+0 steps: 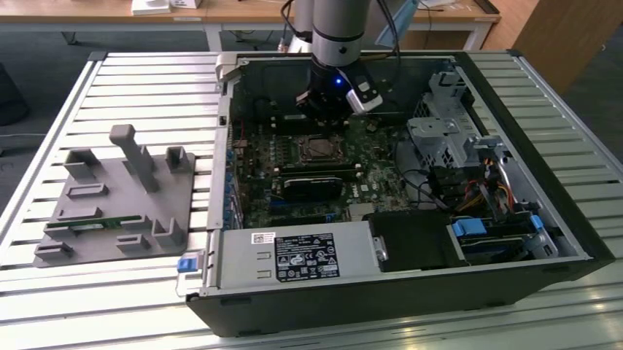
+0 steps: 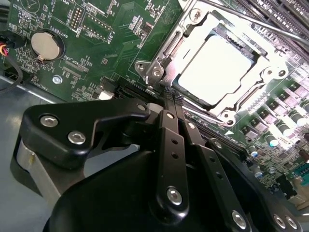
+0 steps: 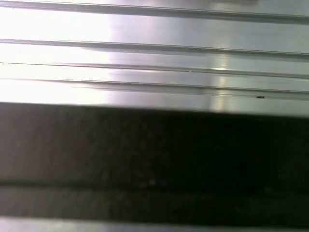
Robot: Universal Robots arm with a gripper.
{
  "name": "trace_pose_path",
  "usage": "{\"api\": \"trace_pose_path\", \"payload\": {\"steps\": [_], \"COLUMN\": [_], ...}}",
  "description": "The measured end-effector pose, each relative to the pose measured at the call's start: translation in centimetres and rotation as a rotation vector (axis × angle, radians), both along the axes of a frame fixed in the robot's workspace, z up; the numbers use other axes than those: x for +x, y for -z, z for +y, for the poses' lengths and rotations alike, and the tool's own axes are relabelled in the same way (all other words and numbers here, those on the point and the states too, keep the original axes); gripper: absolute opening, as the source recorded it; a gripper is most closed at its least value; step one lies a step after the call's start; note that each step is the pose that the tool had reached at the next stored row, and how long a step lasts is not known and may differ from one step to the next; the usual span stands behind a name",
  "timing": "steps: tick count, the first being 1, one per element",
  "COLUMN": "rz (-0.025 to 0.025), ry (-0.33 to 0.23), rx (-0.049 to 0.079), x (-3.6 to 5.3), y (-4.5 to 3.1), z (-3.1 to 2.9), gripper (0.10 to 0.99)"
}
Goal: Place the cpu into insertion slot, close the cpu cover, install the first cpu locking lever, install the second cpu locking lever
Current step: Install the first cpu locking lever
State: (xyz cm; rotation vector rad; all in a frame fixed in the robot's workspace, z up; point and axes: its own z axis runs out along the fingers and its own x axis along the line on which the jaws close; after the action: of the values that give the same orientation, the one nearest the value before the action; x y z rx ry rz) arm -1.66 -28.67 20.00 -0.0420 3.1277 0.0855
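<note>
From the exterior view, an open computer case (image 1: pixel 389 189) lies on a slatted metal surface (image 1: pixel 146 80); the arm reaches down into it, and its end effector (image 1: pixel 326 109) hangs just above the green motherboard (image 1: pixel 258 175), near the far edge of the insertion slot (image 1: pixel 316 149); a grey fixture block (image 1: pixel 122 193) sits well apart on the slats toward the exterior view's left.

In the second wrist view, the end effector (image 2: pixel 170 99) has its two black fingers (image 2: pixel 169 145) pressed together with nothing between them, the tips right at the edge of the socket; the cpu (image 2: pixel 217 67) lies flat inside the insertion slot, its pale metal top glaring; the cpu cover (image 2: pixel 164 63) frames it, lying down around the chip; a round coin battery (image 2: pixel 46 46) sits on the board well apart.

In the first wrist view, bright metal slats (image 3: pixel 154 53) run across above a dark band.
</note>
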Motion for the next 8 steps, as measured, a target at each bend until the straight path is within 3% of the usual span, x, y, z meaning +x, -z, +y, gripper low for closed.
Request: {"api": "trace_pose_path", "payload": {"steps": [5,8], "rz": [0.0,0.0], "ry": [0.0,0.0], "rx": [-0.017,-0.021], "x": [0.01,0.01], "y": [0.08,0.08], "z": [0.04,0.06], "gripper": [0.118,0.118]}}
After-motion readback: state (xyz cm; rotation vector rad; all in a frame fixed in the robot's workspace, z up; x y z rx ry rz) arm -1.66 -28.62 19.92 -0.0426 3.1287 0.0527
